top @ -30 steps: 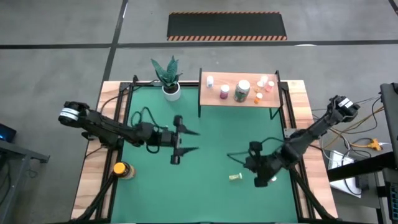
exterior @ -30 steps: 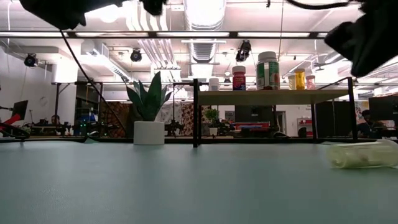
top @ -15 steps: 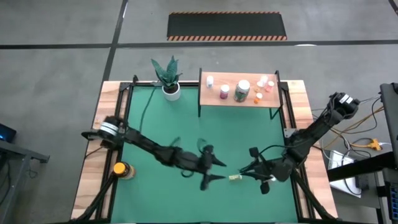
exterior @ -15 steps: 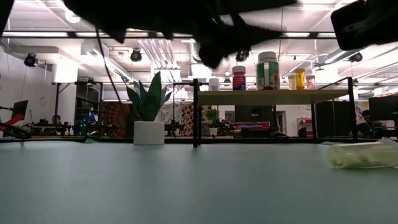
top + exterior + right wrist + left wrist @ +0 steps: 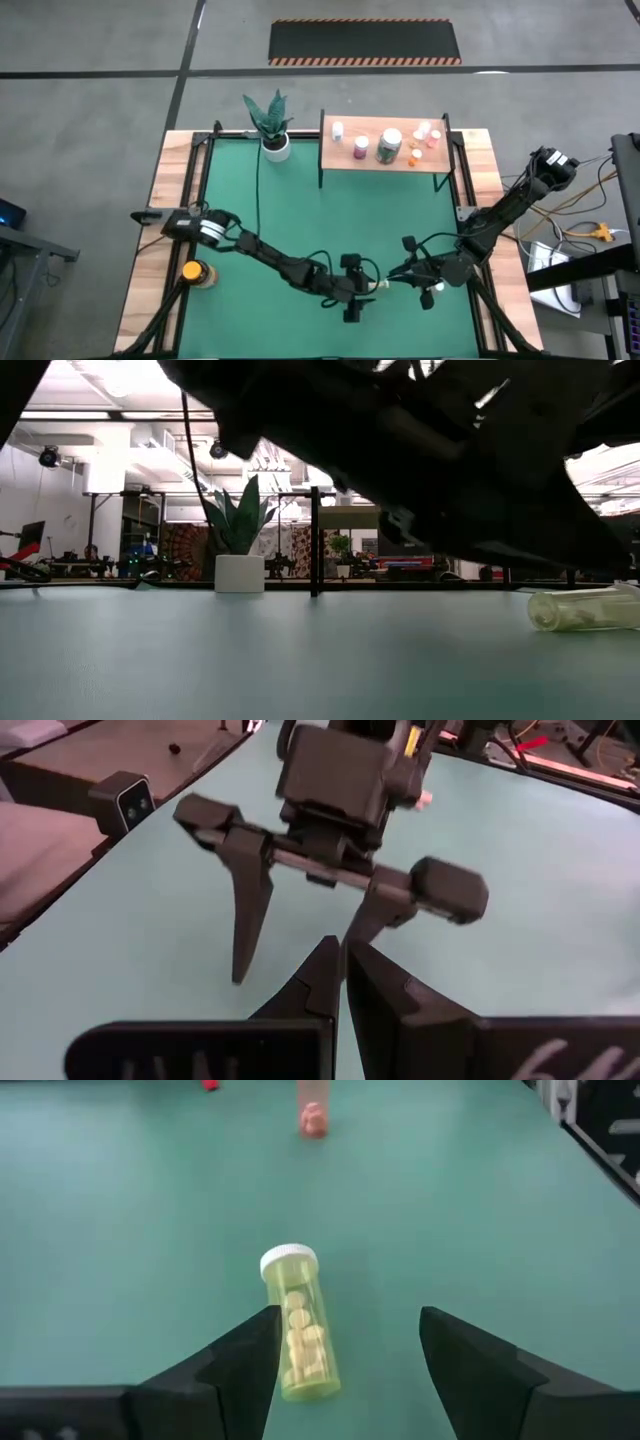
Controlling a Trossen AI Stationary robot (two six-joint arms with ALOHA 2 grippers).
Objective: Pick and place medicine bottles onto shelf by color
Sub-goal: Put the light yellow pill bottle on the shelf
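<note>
Step in hand: pick approach. Left gripper [image 5: 345, 1345] hangs low over the counter [image 5: 300, 220] with jaws wide and empty, straddling 1 greenish bottle [image 5: 297, 1320] that lies on its side, cap pointing away. Right gripper [image 5: 432, 290] waits just beside, jaws shut, empty. Shelf [image 5: 385, 160] at the far edge carries several bottles. Next, judged: lower, close on the barrel, lift, carry to shelf.

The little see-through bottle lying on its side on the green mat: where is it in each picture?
High view: clear bottle lies near the mat's front, just ahead of the left gripper.
Low view: far right.
Left wrist view: centre, white cap away.
Right wrist view: not seen.
Shared landmark: green mat.
</note>
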